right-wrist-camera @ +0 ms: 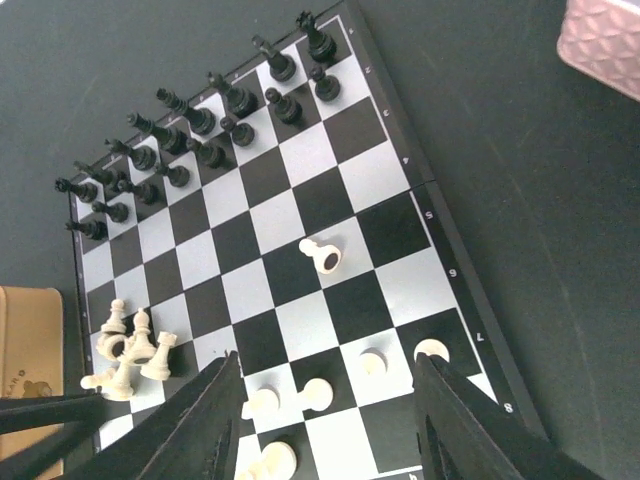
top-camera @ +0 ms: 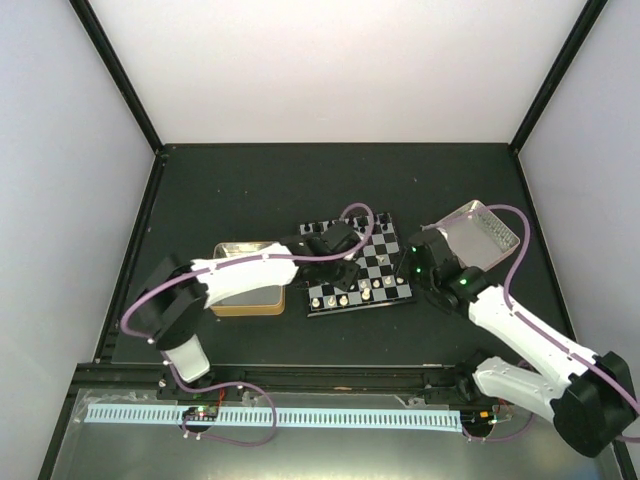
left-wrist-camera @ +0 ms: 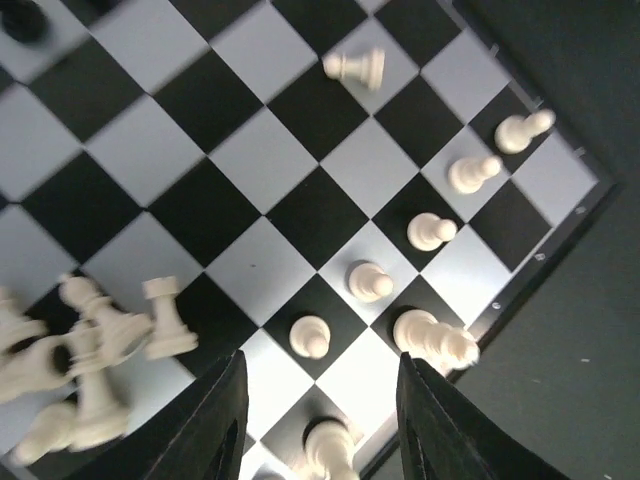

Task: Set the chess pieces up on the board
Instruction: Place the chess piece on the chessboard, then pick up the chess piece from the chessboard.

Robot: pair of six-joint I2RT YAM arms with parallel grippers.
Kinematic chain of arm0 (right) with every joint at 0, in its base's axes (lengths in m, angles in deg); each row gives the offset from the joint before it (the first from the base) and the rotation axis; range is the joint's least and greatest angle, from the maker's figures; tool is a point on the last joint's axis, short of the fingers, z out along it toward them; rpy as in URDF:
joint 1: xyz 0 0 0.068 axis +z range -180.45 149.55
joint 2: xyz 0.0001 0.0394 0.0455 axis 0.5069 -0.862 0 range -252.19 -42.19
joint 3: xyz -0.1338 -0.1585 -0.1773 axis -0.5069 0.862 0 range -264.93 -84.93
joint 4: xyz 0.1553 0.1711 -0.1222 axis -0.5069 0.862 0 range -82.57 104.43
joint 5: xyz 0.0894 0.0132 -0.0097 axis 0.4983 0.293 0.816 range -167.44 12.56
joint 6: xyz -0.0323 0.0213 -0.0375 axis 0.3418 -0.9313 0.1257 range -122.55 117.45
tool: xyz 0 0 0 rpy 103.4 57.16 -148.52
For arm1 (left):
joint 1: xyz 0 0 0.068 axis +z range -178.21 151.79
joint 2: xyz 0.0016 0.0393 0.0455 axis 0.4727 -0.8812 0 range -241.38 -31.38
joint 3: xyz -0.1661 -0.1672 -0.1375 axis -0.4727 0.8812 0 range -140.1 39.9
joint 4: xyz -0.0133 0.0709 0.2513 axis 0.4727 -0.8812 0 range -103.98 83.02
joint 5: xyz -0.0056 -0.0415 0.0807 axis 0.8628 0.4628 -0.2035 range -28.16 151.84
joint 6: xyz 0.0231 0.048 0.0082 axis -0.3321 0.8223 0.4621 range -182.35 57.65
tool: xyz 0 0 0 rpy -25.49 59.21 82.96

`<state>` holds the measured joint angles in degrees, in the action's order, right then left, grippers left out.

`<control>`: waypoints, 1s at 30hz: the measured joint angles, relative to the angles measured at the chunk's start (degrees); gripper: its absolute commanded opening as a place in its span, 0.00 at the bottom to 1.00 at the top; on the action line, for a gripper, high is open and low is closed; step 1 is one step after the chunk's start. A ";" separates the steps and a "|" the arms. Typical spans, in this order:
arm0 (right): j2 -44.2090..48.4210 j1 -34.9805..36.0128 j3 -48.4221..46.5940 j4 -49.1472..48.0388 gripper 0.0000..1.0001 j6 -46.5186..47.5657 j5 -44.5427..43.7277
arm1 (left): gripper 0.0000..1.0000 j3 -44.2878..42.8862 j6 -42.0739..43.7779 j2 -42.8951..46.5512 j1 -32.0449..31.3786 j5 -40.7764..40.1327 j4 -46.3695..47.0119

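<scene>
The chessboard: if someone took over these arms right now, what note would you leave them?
Left gripper: open and empty, above the cream pieces near the edge of the board.
Right gripper: open and empty, by the cream side.
Done: black pieces stand in two rows; several cream pawns stand in line.
Left: a heap of toppled cream pieces and one fallen piece mid-board need placing.

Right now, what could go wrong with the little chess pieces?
The left hand is moving, open and empty, above the board near the pawn row; dipping too low could topple them. The cream heap near a corner of the board is tangled, so picking one might drag others. The tipped piece mid-board might roll.
</scene>
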<state>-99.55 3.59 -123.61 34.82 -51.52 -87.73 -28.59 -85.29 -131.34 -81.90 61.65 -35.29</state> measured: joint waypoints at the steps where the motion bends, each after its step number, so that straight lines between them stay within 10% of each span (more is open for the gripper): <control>1: -0.81 -0.02 0.04 -0.44 0.49 0.55 0.42 | 0.43 1.07 -0.39 2.10 0.31 0.00 0.55; 18: -30.03 -2.14 -13.79 -0.74 0.47 18.86 6.01 | 0.56 21.99 -6.23 38.12 5.27 -6.14 10.27; 30: -40.44 -2.25 -18.53 1.27 0.42 27.41 5.88 | 0.57 28.65 -7.34 44.52 6.14 -8.63 12.04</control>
<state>-139.99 1.34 -142.14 36.09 -24.11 -81.85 0.06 -92.63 -86.82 -75.76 53.02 -23.25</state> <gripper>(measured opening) 0.432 0.564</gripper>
